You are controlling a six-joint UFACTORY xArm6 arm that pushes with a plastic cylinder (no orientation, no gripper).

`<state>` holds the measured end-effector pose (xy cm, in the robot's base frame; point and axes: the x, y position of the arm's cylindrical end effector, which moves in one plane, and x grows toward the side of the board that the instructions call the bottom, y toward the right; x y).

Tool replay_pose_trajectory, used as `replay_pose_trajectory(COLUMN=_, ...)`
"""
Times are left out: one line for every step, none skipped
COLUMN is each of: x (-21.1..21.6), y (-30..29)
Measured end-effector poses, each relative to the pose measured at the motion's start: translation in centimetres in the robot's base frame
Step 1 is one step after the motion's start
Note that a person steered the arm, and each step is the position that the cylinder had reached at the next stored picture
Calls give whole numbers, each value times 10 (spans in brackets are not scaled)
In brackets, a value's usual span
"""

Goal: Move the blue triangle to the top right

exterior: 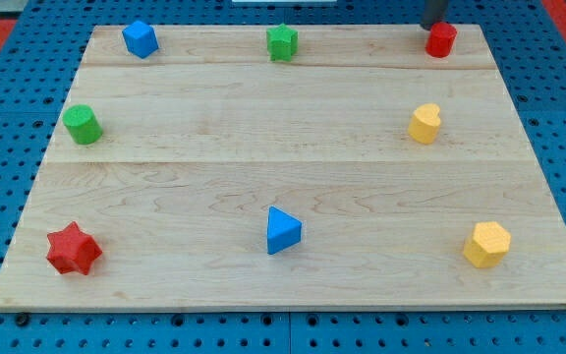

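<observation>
The blue triangle (283, 230) lies on the wooden board (293, 147), a little below the middle, near the view's bottom edge. My tip (433, 25) shows at the view's top right, as a dark rod end just above and left of a red block (441, 39). The tip is far from the blue triangle, up and to the right of it.
A blue cube-like block (140, 38) sits top left. A green block (282, 42) sits top middle. A green cylinder (82, 125) is at left. A red star (73, 249) is bottom left. A yellow block (424, 124) is at right, and a yellow hexagon (486, 244) is bottom right.
</observation>
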<state>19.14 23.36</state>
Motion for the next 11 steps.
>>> replay_pose_trajectory(x=15, y=37)
replay_pose_trajectory(x=30, y=-35)
replay_pose_trajectory(x=69, y=-107)
replay_pose_trajectory(x=141, y=-166)
replay_pose_trajectory(x=188, y=-239)
replay_pose_trajectory(x=233, y=-169)
replay_pose_trajectory(x=323, y=-171)
replay_pose_trajectory(x=379, y=-219)
replay_pose_trajectory(x=347, y=-293)
replay_pose_trajectory(x=285, y=-290)
replay_pose_trajectory(x=233, y=-273)
